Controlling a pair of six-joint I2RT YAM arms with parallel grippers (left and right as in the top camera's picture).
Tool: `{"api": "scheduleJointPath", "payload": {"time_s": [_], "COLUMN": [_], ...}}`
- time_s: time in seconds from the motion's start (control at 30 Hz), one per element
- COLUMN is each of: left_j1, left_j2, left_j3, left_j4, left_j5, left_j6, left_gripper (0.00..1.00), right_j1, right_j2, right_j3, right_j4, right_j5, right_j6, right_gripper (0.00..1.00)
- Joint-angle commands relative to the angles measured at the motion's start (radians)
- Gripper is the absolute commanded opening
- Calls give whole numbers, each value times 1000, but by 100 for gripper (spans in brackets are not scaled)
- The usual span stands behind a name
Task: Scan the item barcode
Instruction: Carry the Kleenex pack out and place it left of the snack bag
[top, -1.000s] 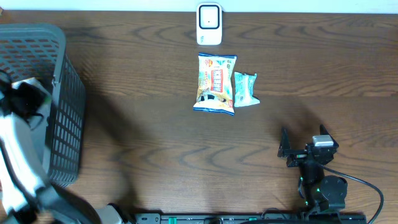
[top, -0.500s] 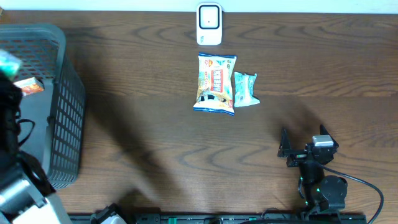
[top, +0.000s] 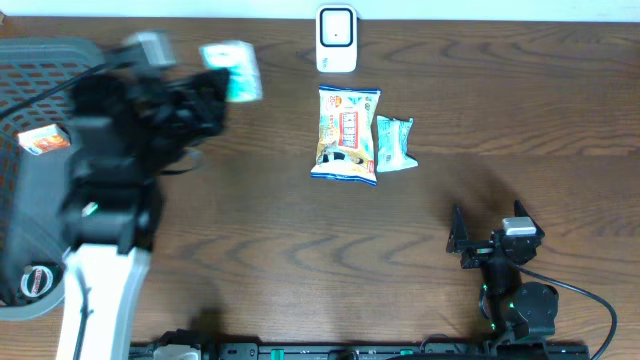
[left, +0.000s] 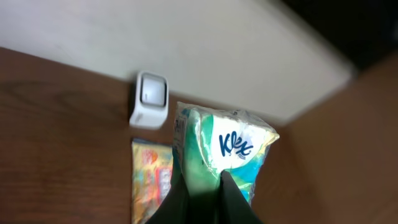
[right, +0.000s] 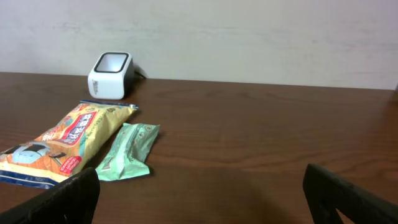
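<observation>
Left end effector (left: 202, 186) closed on a tissue pack (left: 227, 149), held off the worktop (top: 300, 250) at nine o'clock of the scanner (top: 336, 38), right end effector (right: 202, 208) wide open and empty, at five o'clock of the worktop.

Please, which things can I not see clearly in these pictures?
- Tissue pack: no barcode shows in the left wrist view; motion blur smears it overhead.
- Basket contents: left arm covers the right side, overhead.
- Snack bag: print too small overhead; bottom edge cuts it in the left wrist view.
- Green packet: label too small, right wrist view.
</observation>
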Motion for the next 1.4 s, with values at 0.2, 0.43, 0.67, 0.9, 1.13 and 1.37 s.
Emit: {"api": "scheduleJointPath", "payload": {"time_s": [0.2, 0.43, 0.67, 0.9, 1.13, 1.37], "left_j1": [-148, -176, -193, -193, -186, -106], "left_j2": [334, 575, 747, 748, 605, 339], "left_j3": [13, 13, 13, 13, 13, 13], "left_j4": [75, 223, 319, 346, 350, 345], "left_j5": [-364, -364, -365, -364, -382, -525], "left_j6": [233, 232, 210, 210, 211, 211], "left_gripper": [8, 7, 8, 64, 84, 85], "right_j1": [-4, -4, -4, -4, -5, -4], "right_j2": [-5, -5, -5, -5, -5, -5], "right_j3": [-1, -1, -1, -1, -1, -1], "right_j4": [-5, -5, -5, -5, -5, -5], "right_j5": [-1, -1, -1, -1, -1, -1], "right_j6": [14, 14, 14, 14, 14, 14], "right_gripper": [99, 99, 99, 99, 99, 99]}}
